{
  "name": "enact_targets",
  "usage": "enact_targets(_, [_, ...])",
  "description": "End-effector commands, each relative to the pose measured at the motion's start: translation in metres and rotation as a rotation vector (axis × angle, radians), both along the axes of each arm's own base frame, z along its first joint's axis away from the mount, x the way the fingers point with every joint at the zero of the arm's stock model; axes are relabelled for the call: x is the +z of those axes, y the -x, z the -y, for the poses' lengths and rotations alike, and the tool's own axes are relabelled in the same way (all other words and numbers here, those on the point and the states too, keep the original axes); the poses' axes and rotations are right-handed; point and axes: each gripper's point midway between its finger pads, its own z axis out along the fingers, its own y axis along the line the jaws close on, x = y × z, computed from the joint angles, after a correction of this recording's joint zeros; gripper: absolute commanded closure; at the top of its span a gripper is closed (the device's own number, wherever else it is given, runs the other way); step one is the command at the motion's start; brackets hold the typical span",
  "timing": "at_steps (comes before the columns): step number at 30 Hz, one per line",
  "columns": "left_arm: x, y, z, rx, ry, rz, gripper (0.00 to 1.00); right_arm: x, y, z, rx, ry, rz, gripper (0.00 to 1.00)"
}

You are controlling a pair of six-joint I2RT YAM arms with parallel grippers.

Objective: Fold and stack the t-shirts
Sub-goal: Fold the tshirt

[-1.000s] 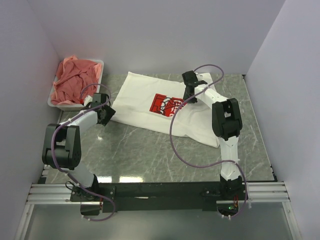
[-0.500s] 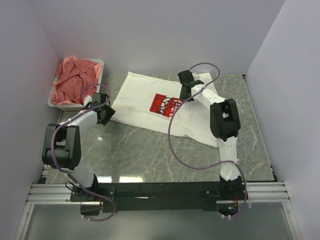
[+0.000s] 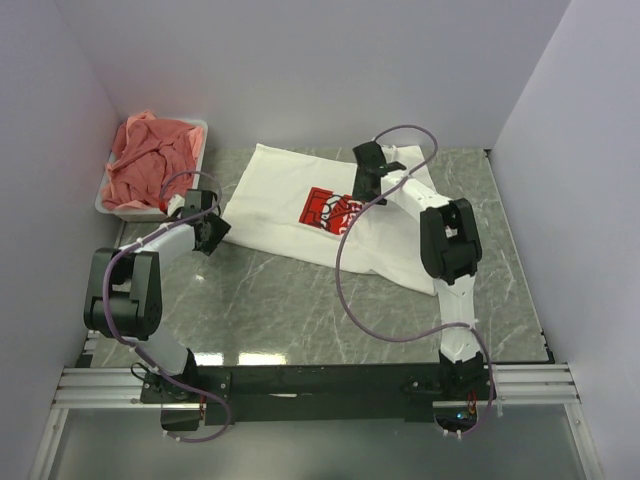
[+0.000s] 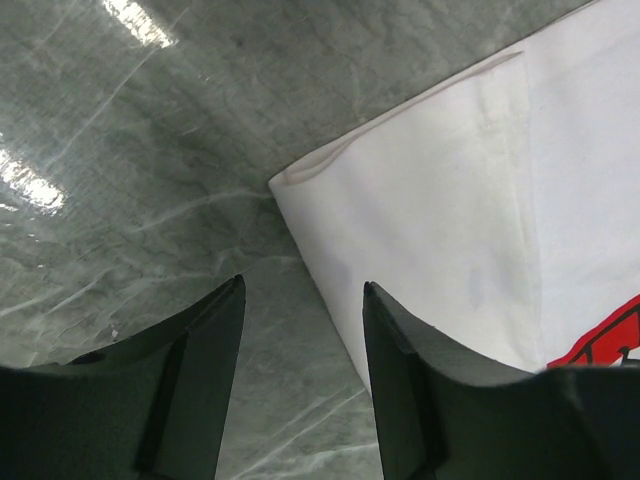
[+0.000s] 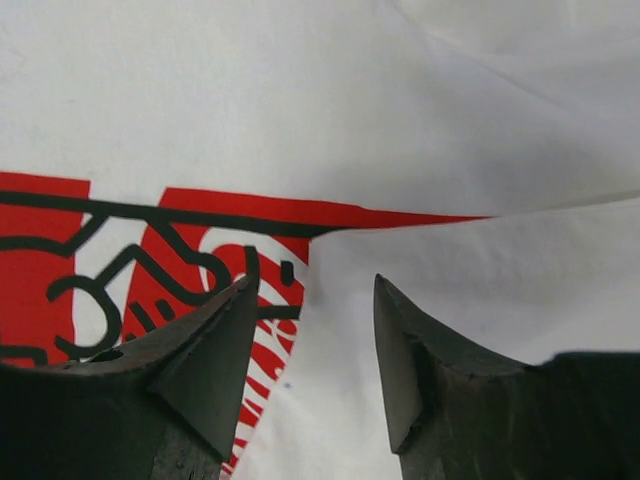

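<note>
Top view: white t-shirt [image 3: 290,205] is lying flat mid-table, salmon-pink t-shirts [image 3: 150,160] waiting in the tub [image 3: 101,201]; left wrist: left gripper [image 4: 303,300] is hovering, fingers spread, over its corner, probably to pinch; right wrist: right gripper [image 5: 315,290], spread too, is hovering over a flap edge beside the red print [image 5: 40,265].

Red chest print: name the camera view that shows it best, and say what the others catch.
Top external shows it best: nearly the whole red chest print is visible in place on the white t-shirt. The right wrist view gives a close-up of only part of it, with a cloth fold overlapping. The left wrist view catches just one corner.
</note>
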Motion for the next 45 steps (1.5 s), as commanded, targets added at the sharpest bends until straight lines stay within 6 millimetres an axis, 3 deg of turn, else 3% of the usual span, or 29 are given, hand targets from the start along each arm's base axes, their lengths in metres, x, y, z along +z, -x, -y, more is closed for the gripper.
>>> enact_targets(1, [0.017,-0.003,-0.005,0.021,-0.005,0.058,0.44,0.057,0.003,0.010,-0.036,-0.062,0.095,0.42])
enact_targets(2, [0.017,-0.003,-0.007,0.028,-0.012,0.057,0.44,0.070,0.013,0.015,-0.055,-0.092,0.108,0.42])
enact_targets(6, [0.013,-0.004,-0.012,0.054,-0.018,0.068,0.44,0.086,0.055,0.029,-0.089,-0.160,0.093,0.42])
enact_targets(7, [0.011,-0.005,-0.013,0.058,-0.021,0.066,0.44,0.108,0.066,0.029,-0.080,-0.211,0.141,0.42])
enact_targets(8, [0.011,-0.008,-0.014,0.062,-0.022,0.071,0.45,0.086,0.088,0.035,-0.111,-0.225,0.089,0.42])
enact_targets(10, [0.009,-0.013,-0.013,0.062,-0.024,0.072,0.45,0.083,0.110,0.041,-0.123,-0.264,0.081,0.42])
enact_targets(14, [0.005,-0.019,-0.014,0.066,-0.031,0.072,0.47,0.068,0.173,0.051,-0.195,-0.381,0.053,0.42])
enact_targets(16, [0.000,-0.021,-0.014,0.061,-0.030,0.070,0.48,0.062,0.191,0.053,-0.227,-0.417,0.048,0.42])
enact_targets(19, [-0.005,-0.025,-0.014,0.055,-0.032,0.076,0.49,0.044,0.231,0.058,-0.298,-0.479,0.010,0.42])
enact_targets(25, [-0.009,-0.032,-0.015,0.049,-0.026,0.105,0.49,0.022,0.276,0.073,-0.451,-0.520,-0.026,0.42])
enact_targets(26, [-0.010,-0.033,-0.016,0.050,-0.026,0.106,0.50,0.011,0.285,0.078,-0.496,-0.522,-0.045,0.41])
enact_targets(32, [-0.017,-0.033,-0.020,0.057,-0.026,0.102,0.55,0.000,0.305,0.101,-0.643,-0.501,-0.027,0.37])
enact_targets(36, [-0.019,-0.035,-0.021,0.059,-0.026,0.100,0.57,-0.003,0.301,0.113,-0.677,-0.496,-0.012,0.37])
enact_targets(45, [-0.023,-0.037,-0.021,0.056,-0.027,0.095,0.65,-0.031,0.283,0.135,-0.748,-0.421,-0.054,0.36])
